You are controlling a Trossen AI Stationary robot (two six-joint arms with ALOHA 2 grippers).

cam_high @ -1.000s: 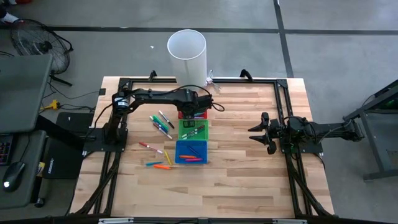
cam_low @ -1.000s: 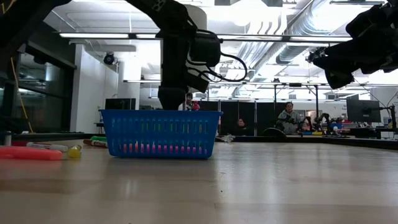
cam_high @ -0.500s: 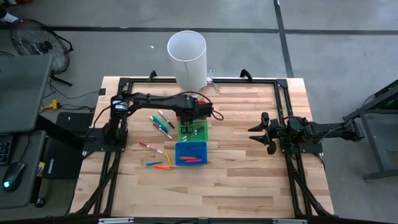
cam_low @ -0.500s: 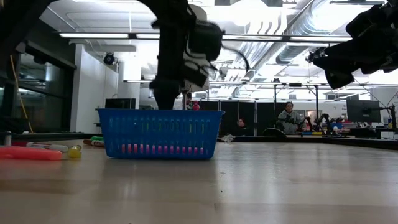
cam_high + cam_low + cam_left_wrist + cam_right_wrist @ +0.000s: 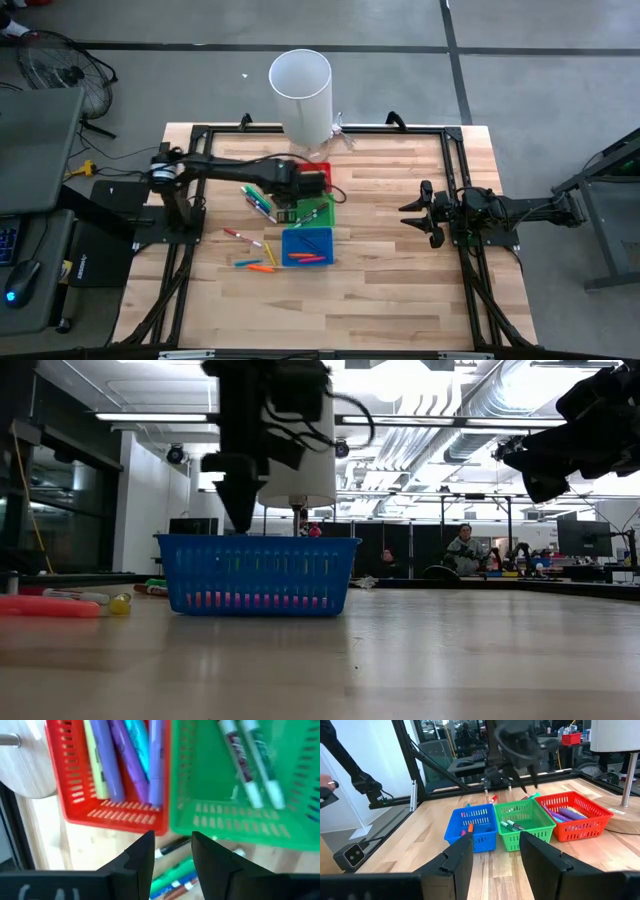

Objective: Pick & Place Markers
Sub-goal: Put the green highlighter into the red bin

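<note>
Loose markers (image 5: 258, 202) lie flat on the table left of three bins in a row. The red bin (image 5: 321, 168) holds purple, blue and yellow markers (image 5: 120, 765). White-barrelled markers (image 5: 250, 765) lie in the green bin (image 5: 324, 212), and orange and pink ones in the blue bin (image 5: 307, 258). My left gripper (image 5: 288, 208) hovers open and empty beside the green bin's left wall, fingers pointing down over green and black markers (image 5: 175, 875) on the table. My right gripper (image 5: 425, 213) waits open by the table's right side, above the wood.
A tall white cylinder (image 5: 300, 85) stands at the far edge behind the red bin. A black frame (image 5: 455, 150) borders the table. More markers (image 5: 252, 264) lie left of the blue bin. Bare wood spreads between the bins and my right gripper. People sit in the room beyond (image 5: 462, 550).
My left gripper has moved from above the red bin toward the table's left and near edges, ending beside the green bin's left wall over the loose markers. The bins and markers have stayed put.
</note>
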